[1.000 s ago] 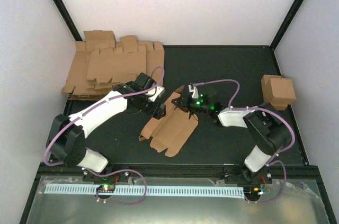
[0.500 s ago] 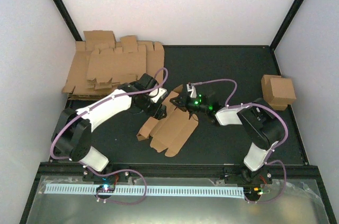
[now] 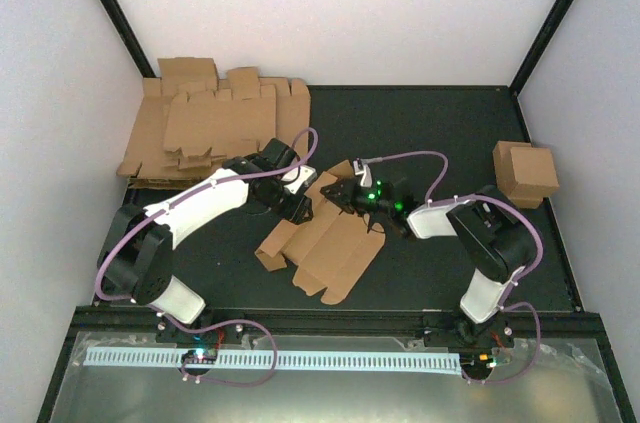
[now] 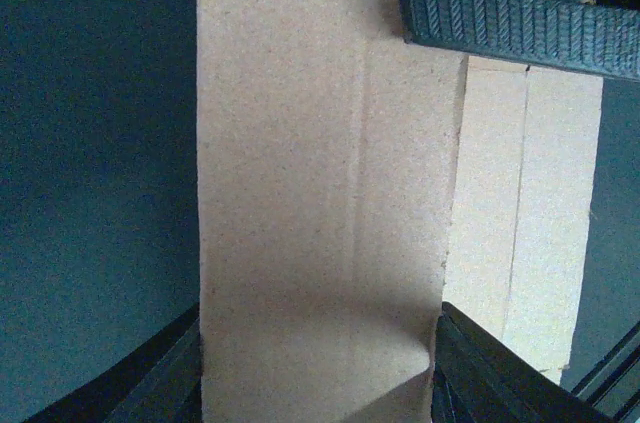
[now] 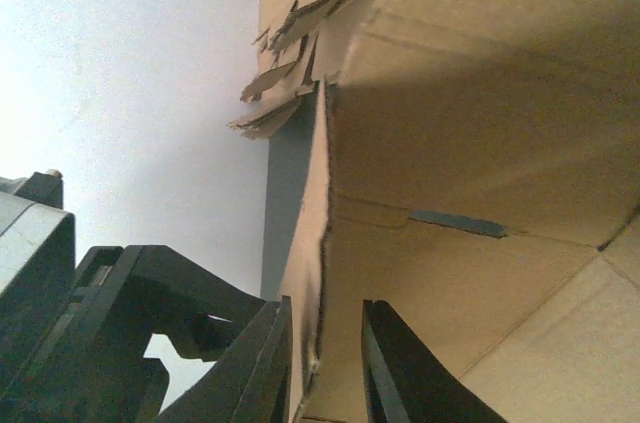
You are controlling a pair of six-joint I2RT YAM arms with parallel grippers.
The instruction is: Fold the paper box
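The paper box [image 3: 325,248] is a flat brown die-cut blank lying mid-table, its far end lifted between both grippers. My left gripper [image 3: 300,205] is at the blank's far left flap. In the left wrist view [image 4: 318,383] its fingers stand wide apart, with a flap [image 4: 320,193] filling the gap face-on, slightly buckled at the lower right. My right gripper [image 3: 345,195] is at the blank's far end. In the right wrist view [image 5: 328,373] its fingers stand close together around a thin upright cardboard edge [image 5: 318,243]. One ribbed right finger [image 4: 500,13] shows in the left wrist view.
A pile of identical flat blanks [image 3: 210,128] lies at the far left against the wall. A finished folded box [image 3: 525,171] stands at the right edge. White walls enclose the dark table [image 3: 430,133] on three sides.
The blank has slid toward the near edge and turned slightly, its near end now lower in the top view. Both grippers stayed at its far end, the right arm's elbow shifting a little.
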